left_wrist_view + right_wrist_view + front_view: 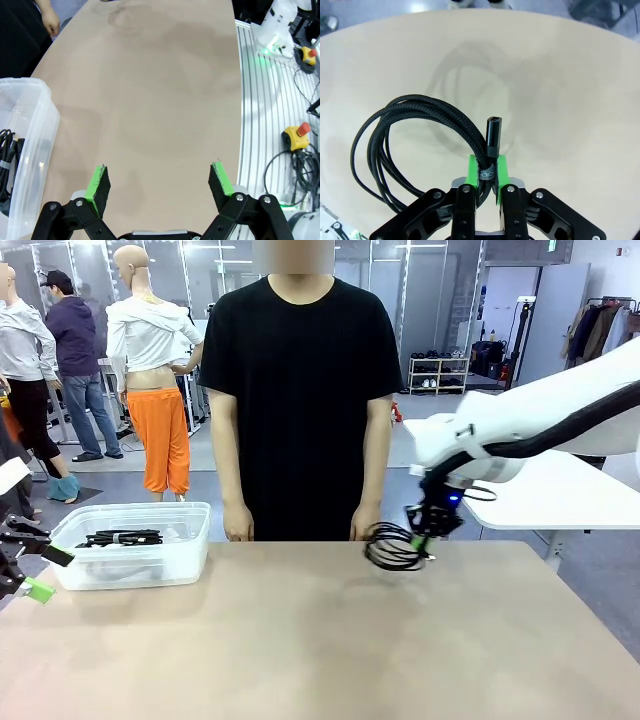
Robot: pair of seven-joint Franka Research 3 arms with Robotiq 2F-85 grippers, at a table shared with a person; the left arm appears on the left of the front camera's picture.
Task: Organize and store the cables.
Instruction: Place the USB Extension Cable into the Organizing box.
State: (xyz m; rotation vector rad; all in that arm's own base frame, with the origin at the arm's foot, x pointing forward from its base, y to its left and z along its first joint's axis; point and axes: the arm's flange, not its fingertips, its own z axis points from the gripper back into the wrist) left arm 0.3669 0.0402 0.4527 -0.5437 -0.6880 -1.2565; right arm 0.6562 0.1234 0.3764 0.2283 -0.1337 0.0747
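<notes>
My right gripper (423, 542) hangs over the table's far right part, shut on a coiled black cable (393, 546) that dangles just above the surface. From the right wrist, the braided cable (405, 131) loops out to the left of my right gripper (488, 172), its green pads pinch the bundle and a small plug (493, 131) sticks up. More coiled cables (122, 537) lie in the clear plastic bin (185, 553) at the far left. My left gripper (32, 572) waits open at the left edge beside that bin; in its own view the left gripper (159, 182) is over bare table.
A person in a black shirt (300, 380) stands at the far side, hands (238, 530) hanging at the table edge. In the left wrist view, an aluminium rail base (270, 100) with emergency-stop buttons (296, 137) lies past the table's edge, and the bin (27, 150) is at left.
</notes>
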